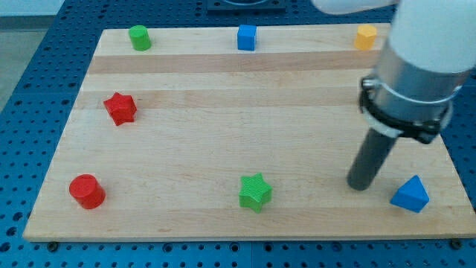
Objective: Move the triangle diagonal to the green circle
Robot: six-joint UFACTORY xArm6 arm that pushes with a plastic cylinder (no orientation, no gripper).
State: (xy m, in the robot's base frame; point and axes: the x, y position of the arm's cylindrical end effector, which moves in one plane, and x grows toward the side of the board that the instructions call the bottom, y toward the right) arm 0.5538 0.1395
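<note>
The blue triangle (410, 195) lies near the board's bottom right corner. The green circle (139, 37), a short cylinder, stands at the board's top left. My tip (361, 184) rests on the board just left of the blue triangle, a small gap between them. The rod rises up and to the right into the arm's grey and white body.
On the wooden board (223, 134): a blue cube (247, 37) at top centre, an orange block (365, 36) at top right just left of the arm, a red star (120, 109) at left, a red cylinder (87, 191) at bottom left, a green star (256, 192) at bottom centre.
</note>
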